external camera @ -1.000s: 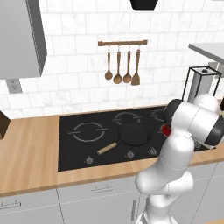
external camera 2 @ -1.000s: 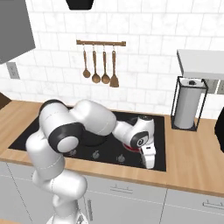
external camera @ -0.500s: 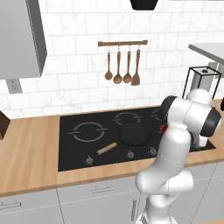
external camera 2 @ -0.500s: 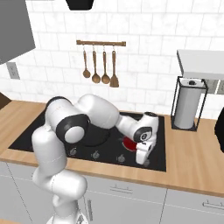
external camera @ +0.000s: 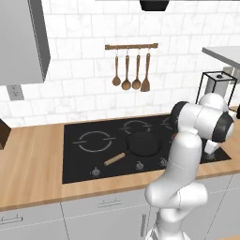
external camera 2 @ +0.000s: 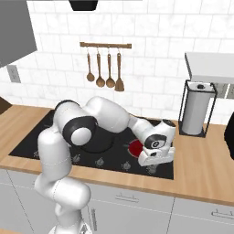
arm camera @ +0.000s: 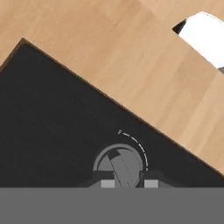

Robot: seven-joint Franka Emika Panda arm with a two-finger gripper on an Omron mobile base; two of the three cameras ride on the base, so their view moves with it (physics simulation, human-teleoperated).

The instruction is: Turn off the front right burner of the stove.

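- While the arm folds low over the right end of the stove [external camera 2: 55, 137], the gripper [external camera 2: 153, 169] sits at lower centre-right of the right base view, pointing down at the cooktop's front edge.
- Front right burner [external camera 2: 135, 147]: a solid red disc partly hidden by the wrist, just left of and above the gripper in the right base view.
- Knob [arm camera: 120, 165]: a round grey metal dial at lower centre of the hand view, with a raised bar across it and a thin white arc marking at its upper right.
- Gripper [arm camera: 126, 183] in the hand view: two small grey fingertips [arm camera: 107, 183] flank the knob's lower edge, set apart about as wide as the knob; whether they press on it cannot be told.
- Frying pan [external camera: 143, 144]: black, with a wooden handle, at centre of the left base view, left of the arm.
- Wooden counter [arm camera: 131, 57]: fills the upper half of the hand view beyond the stove's corner.
- Paper towel holder [external camera 2: 196, 109]: at right of the right base view, against the tiled wall.
- Utensil rail [external camera: 131, 46]: at upper centre of the left base view, carrying four wooden utensils.
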